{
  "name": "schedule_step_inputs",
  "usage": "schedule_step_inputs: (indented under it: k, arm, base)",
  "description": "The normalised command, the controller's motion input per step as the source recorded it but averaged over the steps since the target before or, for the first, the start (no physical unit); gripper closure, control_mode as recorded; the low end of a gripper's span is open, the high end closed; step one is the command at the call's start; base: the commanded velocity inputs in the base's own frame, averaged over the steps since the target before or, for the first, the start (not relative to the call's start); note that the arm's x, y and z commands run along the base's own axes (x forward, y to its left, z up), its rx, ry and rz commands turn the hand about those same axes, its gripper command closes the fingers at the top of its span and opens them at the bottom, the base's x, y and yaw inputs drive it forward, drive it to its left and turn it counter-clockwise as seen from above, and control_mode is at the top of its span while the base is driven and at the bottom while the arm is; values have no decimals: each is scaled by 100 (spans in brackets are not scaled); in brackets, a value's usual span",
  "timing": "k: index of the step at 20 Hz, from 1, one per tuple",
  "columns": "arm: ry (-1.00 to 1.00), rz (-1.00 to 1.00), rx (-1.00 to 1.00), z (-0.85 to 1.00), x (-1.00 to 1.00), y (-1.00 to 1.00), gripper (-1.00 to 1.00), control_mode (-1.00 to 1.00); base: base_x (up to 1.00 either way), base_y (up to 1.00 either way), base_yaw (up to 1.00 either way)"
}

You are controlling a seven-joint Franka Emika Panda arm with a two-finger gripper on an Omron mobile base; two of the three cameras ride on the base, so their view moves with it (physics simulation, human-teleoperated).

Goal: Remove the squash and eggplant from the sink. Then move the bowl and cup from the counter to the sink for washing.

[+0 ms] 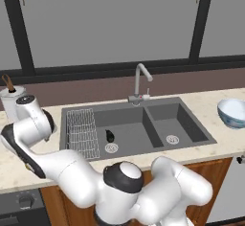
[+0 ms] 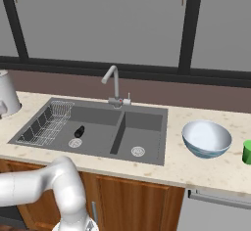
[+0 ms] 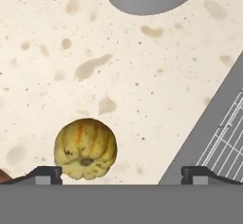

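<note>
Squash out on counter, claw open above it

No labels, brands or writing readable anywhere.

Hand view, bottom edge: gripper (image 3: 121, 173) w/ tips spread wide, one at lower left, one at lower right of frame. Nothing between them; holds nothing. Squash (image 3: 85, 148) sits on the counter (image 3: 142, 76) at lower left of frame, just beside the left-hand tip; contact can't be told. Yellow-brown, ribbed, stem end facing the camera. Sink (image 3: 209, 137) rim cuts the lower right corner diagonally, w/ wire rack (image 3: 228, 142) inside it. Grey round base of some object at top centre; what it is can't be told here.

Left base view: arm bends out to the left of frame, wrist over the counter left of the sink (image 1: 143, 124). White container (image 1: 12, 103) w/ a brown handle sticking out stands at the left edge behind the arm.

Eggplant (image 1: 109, 136) lies in the left basin, near its round drain, just right of the rack (image 1: 81, 131). In right base view eggplant (image 2: 79, 131) same spot, drain just below it in frame.

Faucet (image 1: 141, 84) behind the basins, centre frame.

Bowl (image 2: 206, 138) on the counter right of the sink, upright, well apart from the claw. Cup (image 2: 247, 152) at the far right edge of right base view, cut by the frame, right of the bowl.

Dark-framed windows across the top.
</note>
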Motion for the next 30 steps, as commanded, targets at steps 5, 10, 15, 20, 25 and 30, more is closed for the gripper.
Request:
schedule_step_inputs:
  k: [5, 10, 15, 20, 25, 30]
  arm:
    - [0, 0, 0, 18, 0, -26, -100, -100]
    - [0, 0, 0, 15, -1, -30, -100, -100]
    - [0, 0, 0, 14, -2, -32, -100, -100]
    - [0, 0, 0, 10, -1, -31, -100, -100]
    - [0, 0, 0, 7, -1, -33, -100, -100]
    - [0, 0, 0, 6, 0, -32, -100, -100]
  base:
    - [0, 0, 0]
    - [0, 0, 0]
    - [0, 0, 0]
    - [0, 0, 0]
    - [0, 0, 0]
    - [0, 0, 0]
